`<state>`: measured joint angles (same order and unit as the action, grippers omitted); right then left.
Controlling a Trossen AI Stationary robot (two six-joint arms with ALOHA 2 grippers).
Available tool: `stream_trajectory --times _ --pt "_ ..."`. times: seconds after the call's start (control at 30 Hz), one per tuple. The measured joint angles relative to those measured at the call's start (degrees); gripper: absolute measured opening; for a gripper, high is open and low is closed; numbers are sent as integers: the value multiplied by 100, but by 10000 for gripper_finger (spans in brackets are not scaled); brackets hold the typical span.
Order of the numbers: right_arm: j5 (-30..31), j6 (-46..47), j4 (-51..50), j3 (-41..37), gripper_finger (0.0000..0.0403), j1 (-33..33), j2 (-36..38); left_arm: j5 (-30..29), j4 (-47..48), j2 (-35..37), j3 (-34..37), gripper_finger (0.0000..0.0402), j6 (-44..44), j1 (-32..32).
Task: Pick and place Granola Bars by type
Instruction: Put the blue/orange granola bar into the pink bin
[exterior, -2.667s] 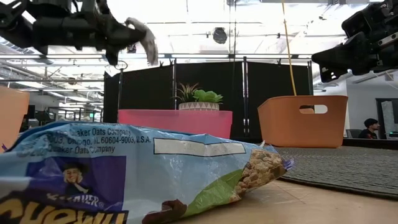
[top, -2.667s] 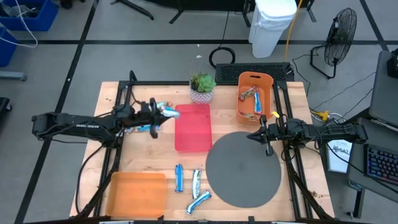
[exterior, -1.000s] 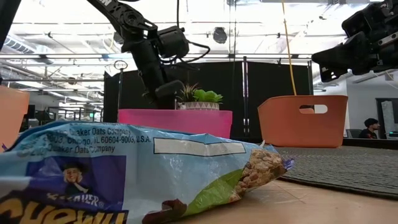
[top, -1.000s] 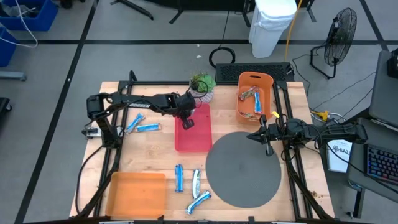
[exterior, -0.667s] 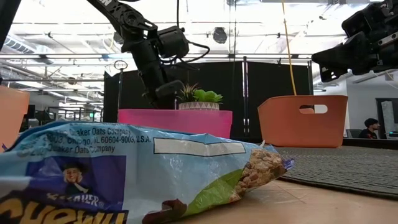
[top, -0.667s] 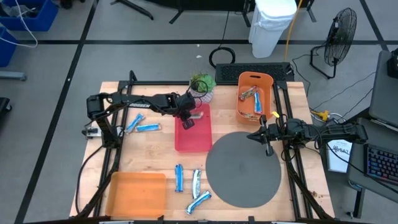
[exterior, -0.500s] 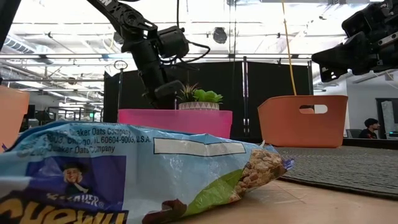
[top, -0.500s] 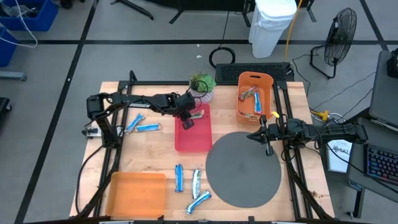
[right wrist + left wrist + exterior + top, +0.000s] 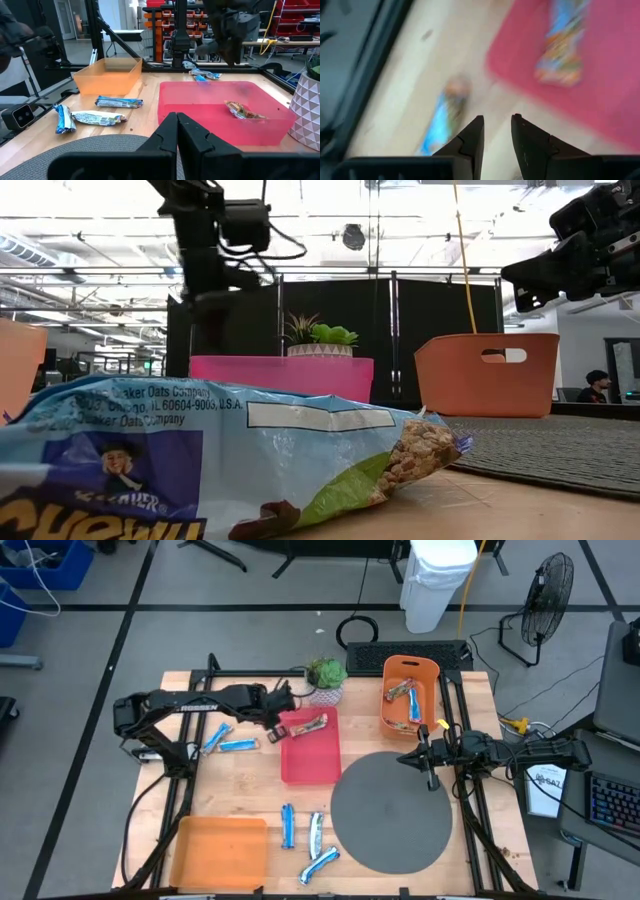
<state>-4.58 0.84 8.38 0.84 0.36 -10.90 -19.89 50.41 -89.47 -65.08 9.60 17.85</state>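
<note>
A brown bar [image 9: 310,725] lies flat in the pink tray [image 9: 318,765]; the left wrist view shows the same bar [image 9: 560,50] and the right wrist view too [image 9: 243,111]. My left gripper [image 9: 272,730] hovers at the tray's left edge, open by a narrow gap [image 9: 496,125], holding nothing. Two blue bars [image 9: 228,741] lie on the wood to its left. Three more blue bars [image 9: 305,840] lie near the table's near edge. My right gripper [image 9: 425,762] waits shut [image 9: 176,120] over the grey mat's far right rim.
The orange bin [image 9: 412,668] at the far right holds mixed bars [image 9: 405,695]. An orange tray [image 9: 220,850] sits at the near left, the round grey mat [image 9: 392,810] at the near right, a potted plant [image 9: 325,680] behind the pink tray. One blue bar [image 9: 200,470] fills the low view's foreground.
My left gripper has drawn back from over the pink tray toward the table's left and risen, ending at the tray's left edge. The brown bar has stayed behind, lying in the tray's far part, free of the fingers.
</note>
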Motion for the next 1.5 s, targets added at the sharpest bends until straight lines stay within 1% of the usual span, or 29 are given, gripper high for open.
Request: stream_trajectory --times 0.07,0.13,0.2,0.3,0.43,0.6,0.7,0.77,0.9,0.97,1.07,1.17,1.3,1.5 --pt "0 2 -2 0 0 0 0 -385 460 68 38 104 203 21" --pt "0 2 -2 0 0 0 0 -697 669 96 120 104 401 54" --pt "0 2 -2 0 0 0 0 -692 664 91 268 104 446 135" --pt "0 1 1 0 0 0 0 -358 484 82 528 104 297 343" --pt "0 2 8 0 0 -2 0 165 -69 76 860 104 -11 777" --pt "0 0 9 0 0 -2 0 509 -207 76 890 105 -19 1429" --pt "0 1 10 0 0 -2 0 1030 -399 76 890 119 -171 1739" --pt "0 0 11 0 0 -2 0 1255 -537 76 890 136 -367 1890" --pt "0 2 11 0 0 -2 0 1410 -958 76 890 177 -788 2009" --pt "0 0 11 0 0 -1 0 1596 -1218 76 887 195 -916 2004" --pt "0 0 11 0 0 0 0 1712 -1403 67 887 213 -1057 1997" --pt "0 0 11 0 0 -2 0 1706 -1436 -42 865 222 -1190 2003" --pt "2 2 11 0 0 -1 0 1758 -1444 -204 813 223 -1192 2079" --pt "0 2 11 0 0 0 0 1748 -1503 -641 745 223 -1188 2114"
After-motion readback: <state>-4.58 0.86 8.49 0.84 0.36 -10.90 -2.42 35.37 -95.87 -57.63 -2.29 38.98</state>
